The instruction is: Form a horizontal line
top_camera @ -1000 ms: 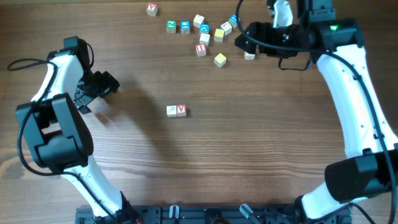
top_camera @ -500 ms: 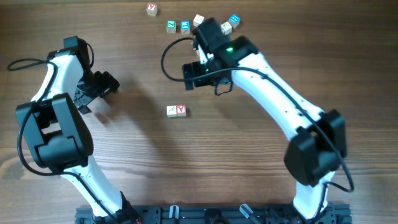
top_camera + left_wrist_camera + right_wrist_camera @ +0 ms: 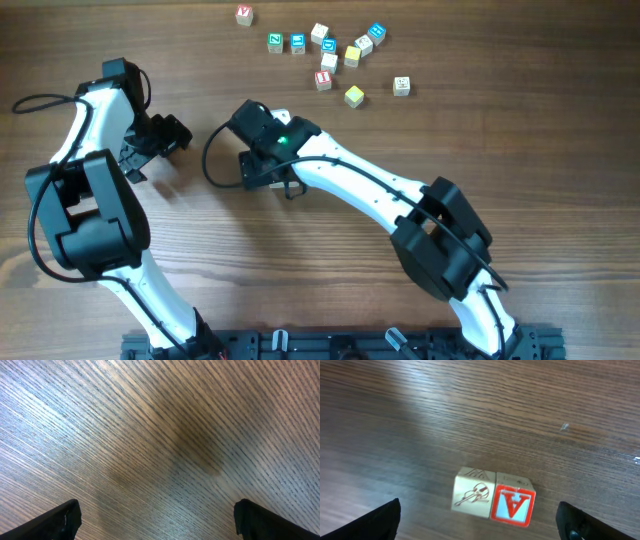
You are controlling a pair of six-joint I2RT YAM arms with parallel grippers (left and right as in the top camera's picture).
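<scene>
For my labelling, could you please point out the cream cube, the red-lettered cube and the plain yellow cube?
cream cube [image 3: 473, 495], right wrist view, middle of its face with the drawing.
red-lettered cube [image 3: 512, 505], right wrist view, middle of its lettered face.
plain yellow cube [image 3: 354, 96], overhead view, middle of its top face.

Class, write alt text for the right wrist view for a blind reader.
Two small cubes sit touching on a wooden table: a cream cube with a faint red drawing, and a red-lettered cube to its right. The right gripper is open, its dark fingertips in the lower corners.
</scene>
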